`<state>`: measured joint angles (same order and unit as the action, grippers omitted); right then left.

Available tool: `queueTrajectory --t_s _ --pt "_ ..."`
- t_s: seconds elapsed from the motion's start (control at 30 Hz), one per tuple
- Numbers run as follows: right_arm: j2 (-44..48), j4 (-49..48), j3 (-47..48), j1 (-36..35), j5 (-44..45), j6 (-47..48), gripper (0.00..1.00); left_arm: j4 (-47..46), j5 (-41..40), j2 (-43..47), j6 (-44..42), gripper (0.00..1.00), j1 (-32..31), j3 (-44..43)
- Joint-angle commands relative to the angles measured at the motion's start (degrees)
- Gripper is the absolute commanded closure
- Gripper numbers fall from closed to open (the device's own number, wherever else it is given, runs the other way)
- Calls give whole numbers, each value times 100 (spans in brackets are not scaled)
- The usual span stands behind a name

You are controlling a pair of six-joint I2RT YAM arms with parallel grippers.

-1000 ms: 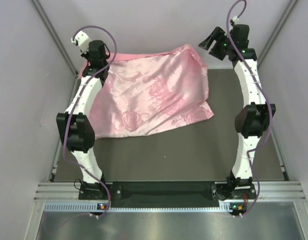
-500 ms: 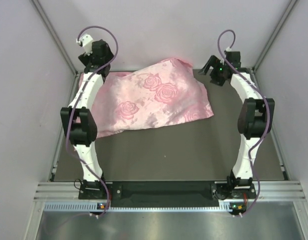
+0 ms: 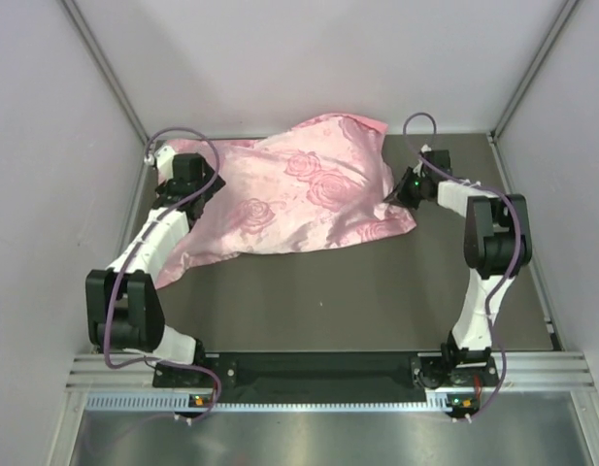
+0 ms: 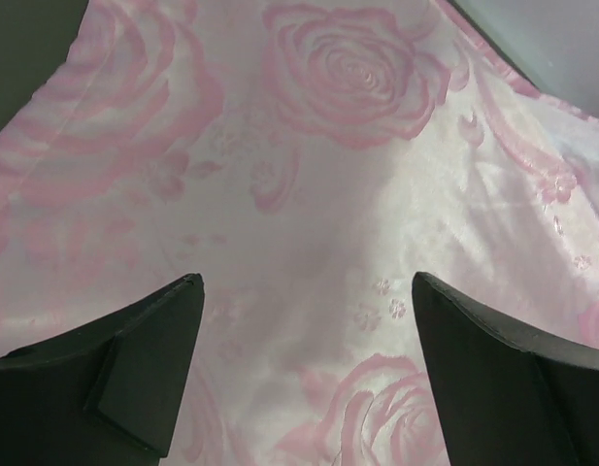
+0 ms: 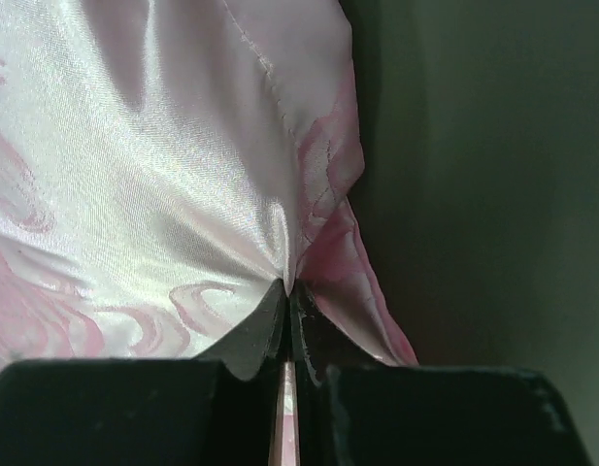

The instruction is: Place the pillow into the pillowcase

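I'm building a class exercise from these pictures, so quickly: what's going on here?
Two robot arms are working on a pink rose-patterned pillowcase lying on the dark table. The right tool is pinched shut on a fold of fabric at the pillowcase's right edge. The left tool hangs open well above the cloth near its left end, gripping nothing. No pillow shows in any view, so whether it is already inside cannot be told.

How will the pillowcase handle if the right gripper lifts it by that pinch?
Probably floppy: the pillowcase puckers into folds where the right gripper pinches it, so it should drape, not hold shape. Likely slippery: its sheen looks satin-like, and the pinch is thin. Weight unclear; contents hidden.
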<state>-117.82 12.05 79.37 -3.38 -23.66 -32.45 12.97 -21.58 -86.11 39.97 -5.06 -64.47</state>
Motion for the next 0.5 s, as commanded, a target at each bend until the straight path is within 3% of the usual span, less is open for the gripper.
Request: queueTrajectory --t_s 0.0,0.17,0.27,0.4,0.47 --pt "995 -352 -1079 -23 203 177 100 -216 216 761 55 8 5 241" --pt "2622 -818 -2924 39 459 89 100 -199 251 1499 -50 9 -56 803" --pt "3369 -775 -3480 48 502 116 100 -102 269 1877 -147 9 -109 1006" --pt "4152 -92 -3587 56 1098 309 12 266 523 2343 -235 9 -153 1085" --pt "4652 147 -3517 91 1179 441 7 529 864 2659 -349 7 -153 1059"
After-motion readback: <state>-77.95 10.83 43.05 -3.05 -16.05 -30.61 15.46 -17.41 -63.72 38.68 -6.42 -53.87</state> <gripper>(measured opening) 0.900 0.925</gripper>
